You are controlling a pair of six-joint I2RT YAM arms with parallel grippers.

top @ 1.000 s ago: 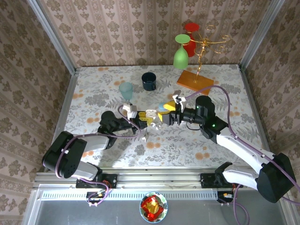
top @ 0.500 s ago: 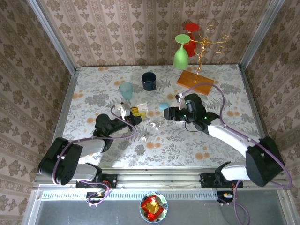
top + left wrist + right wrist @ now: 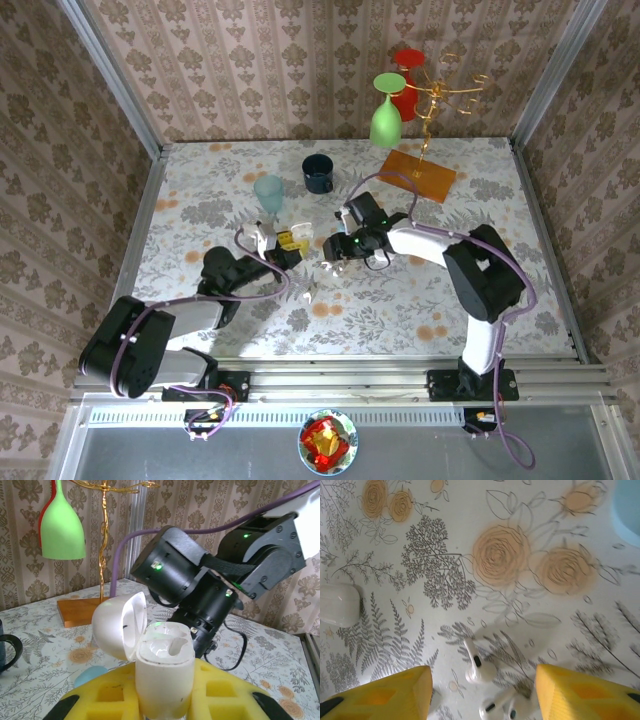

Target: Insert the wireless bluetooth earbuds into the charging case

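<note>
Two yellow foam-faced fingers (image 3: 385, 695) of the right gripper (image 3: 482, 682), spread wide with nothing clamped, low over the flowered table cover (image 3: 445, 550). Between them, lying on the cover, the tiny glossy white plastic earbuds (image 3: 480, 666). One roughly midway in the gap and touching neither finger, its stem pointing away from the wrist. Two more small white bud shapes (image 3: 504, 707) pressed together nearer the wrist, just beside the inner edge of one finger. Bare cover on the other side of them, up to the opposite finger. Ahead of the fingertips and off to one side, a closed white pebble-shaped case (image 3: 337, 605) lying flat, well apart from the fingers. Ahead on the other side, the edge of a pale blue round object (image 3: 630, 505).

Clamped between the yellow pads (image 3: 107, 695) of the left gripper (image 3: 165, 700), an open white charging case (image 3: 165, 672), held upright, with its rounded lid (image 3: 120, 630) swung back and two wells facing up. Close beyond the case, the black body of the right arm (image 3: 200, 590), with a purple cable (image 3: 150, 535) arching over it. Little room between the two.

Seen from above, both grippers near mid-table, tips toward each other, a narrow strip of cover between. Beyond the left gripper, a pale teal tumbler (image 3: 268, 192) and a dark blue mug (image 3: 318, 173). Farther off, a green goblet (image 3: 386, 112) hanging on a gold wire rack (image 3: 432, 95). Open cover toward the near edge, with the table's sides well away from either gripper.
</note>
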